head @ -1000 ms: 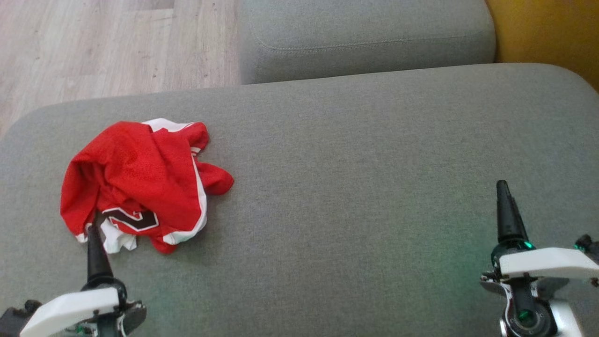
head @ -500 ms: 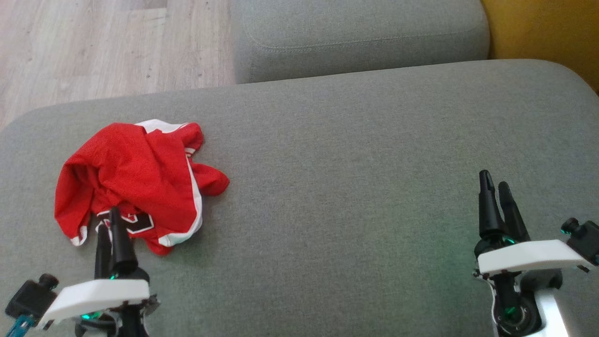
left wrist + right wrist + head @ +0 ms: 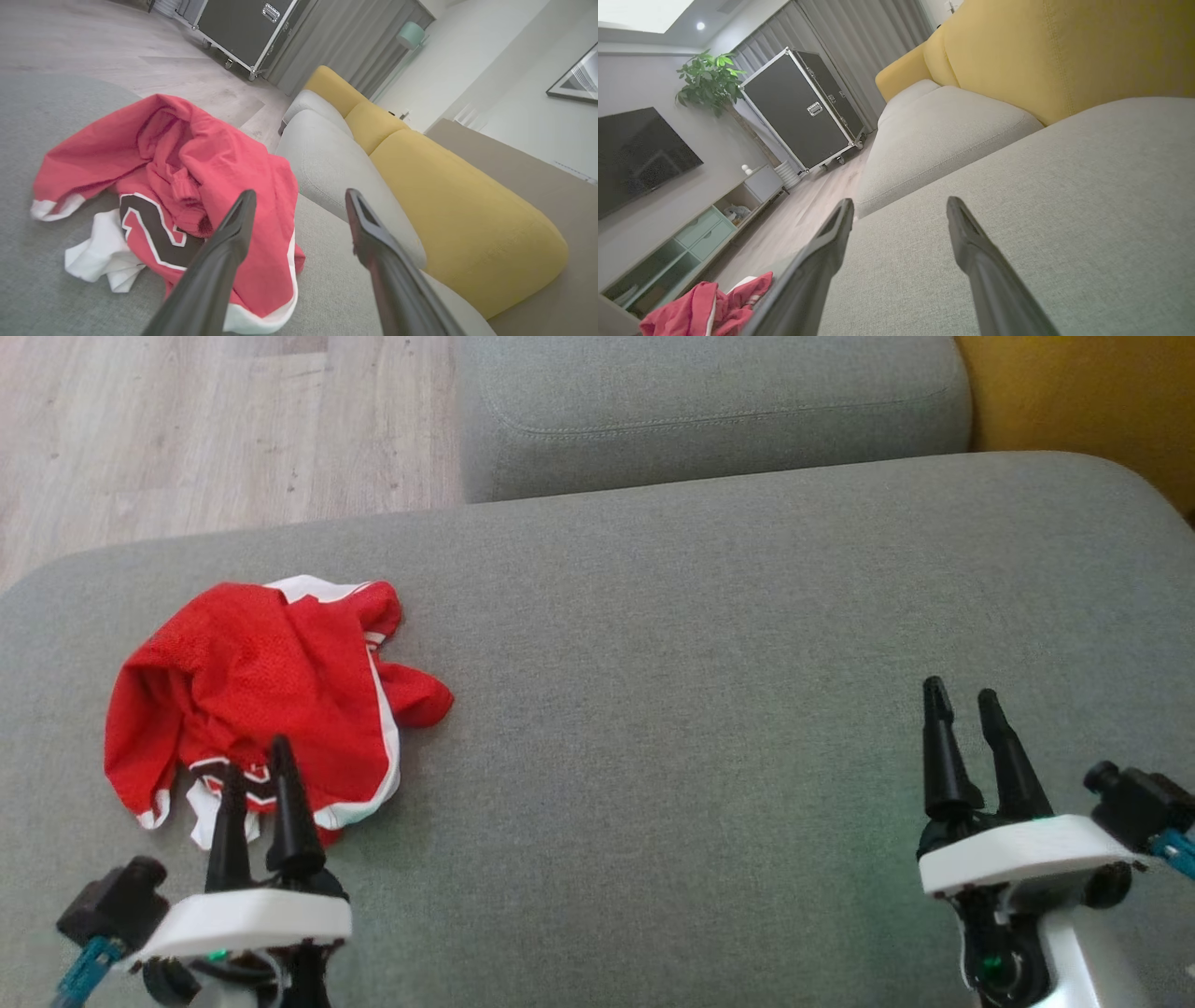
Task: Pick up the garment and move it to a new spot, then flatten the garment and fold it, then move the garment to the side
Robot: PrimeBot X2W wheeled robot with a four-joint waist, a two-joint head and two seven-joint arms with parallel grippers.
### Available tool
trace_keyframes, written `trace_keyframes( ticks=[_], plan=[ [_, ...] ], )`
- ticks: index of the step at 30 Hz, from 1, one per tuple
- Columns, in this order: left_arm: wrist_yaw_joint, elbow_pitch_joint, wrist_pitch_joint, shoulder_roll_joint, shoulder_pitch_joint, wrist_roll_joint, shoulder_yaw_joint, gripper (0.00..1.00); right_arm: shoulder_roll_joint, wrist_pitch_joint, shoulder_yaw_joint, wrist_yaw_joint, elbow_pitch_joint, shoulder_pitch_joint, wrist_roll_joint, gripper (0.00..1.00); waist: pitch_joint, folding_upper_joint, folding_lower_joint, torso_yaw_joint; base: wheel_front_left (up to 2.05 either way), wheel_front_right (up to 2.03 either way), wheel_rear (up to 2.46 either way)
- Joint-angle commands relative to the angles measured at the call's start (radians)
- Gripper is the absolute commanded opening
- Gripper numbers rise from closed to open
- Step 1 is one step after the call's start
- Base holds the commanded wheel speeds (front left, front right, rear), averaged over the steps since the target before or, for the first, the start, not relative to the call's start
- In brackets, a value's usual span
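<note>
Head view: we see one garment (image 3: 261, 691), a crumpled heap with no clear long axis, mid-left on the sofa (image 3: 653, 709), just above our left hand (image 3: 256, 761), wide and empty; our right hand (image 3: 960, 693), equally wide, sits lower right, well apart. Left wrist view: heap centre-left, close ahead. Right wrist view: small, lower left.

Left gripper (image 3: 257, 767) low left, jaws apart, right gripper (image 3: 960, 706) low right, jaws apart

Garment (image 3: 252, 700) on cushion (image 3: 653, 663) near its left edge; left gripper (image 3: 256, 758) just before it (tips overlap its near side), right gripper (image 3: 961, 691) near right edge.
</note>
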Motion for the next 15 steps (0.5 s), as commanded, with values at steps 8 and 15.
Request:
trace_keyframes(
  ticks=[8,15],
  plan=[
    [0.037,-0.025,-0.033,0.048,-0.025,0.158,-0.043,1.0,-0.007,-0.036,0.054,0.0,-0.046,-0.061,-0.159,1.0,0.001,-0.0001,0.0,-0.005,0.0,0.0,0.0],
    [0.06,-0.018,-0.051,0.072,-0.03,0.236,-0.085,1.0,-0.008,-0.054,0.069,0.0,-0.036,-0.061,-0.238,1.0,0.004,-0.0001,0.0,-0.01,0.0,0.0,0.0]
  ],
)
